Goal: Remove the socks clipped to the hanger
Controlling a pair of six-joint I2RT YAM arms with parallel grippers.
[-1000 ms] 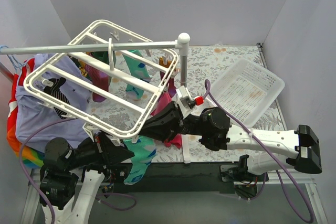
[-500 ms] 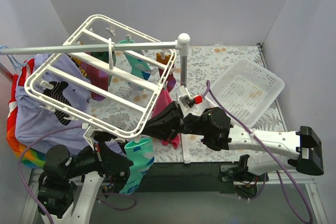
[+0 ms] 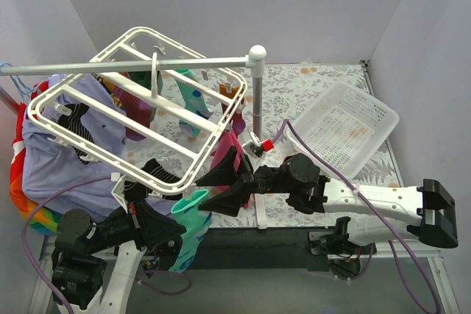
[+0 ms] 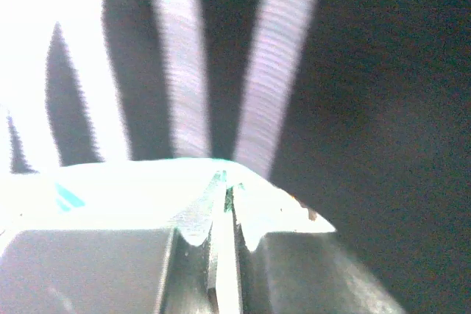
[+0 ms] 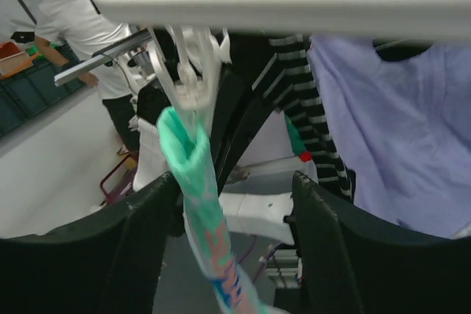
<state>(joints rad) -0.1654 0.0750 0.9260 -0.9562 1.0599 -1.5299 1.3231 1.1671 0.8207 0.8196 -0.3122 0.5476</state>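
Left gripper [image 3: 175, 234] pinches the teal-green sock [image 3: 194, 212], bunched under its clip [image 5: 189, 87].

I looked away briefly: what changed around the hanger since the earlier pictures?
The right gripper opened; its jaws now straddle the teal sock under its clip. The left gripper, shut on that sock, drew back toward the near edge. The hanger swung slightly left. The basket and rail stayed put.

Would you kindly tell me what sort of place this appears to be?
Probably a robotics lab's mock laundry station: the hanger of socks on a metal rail, a mesh basket, and a bystander nearby.
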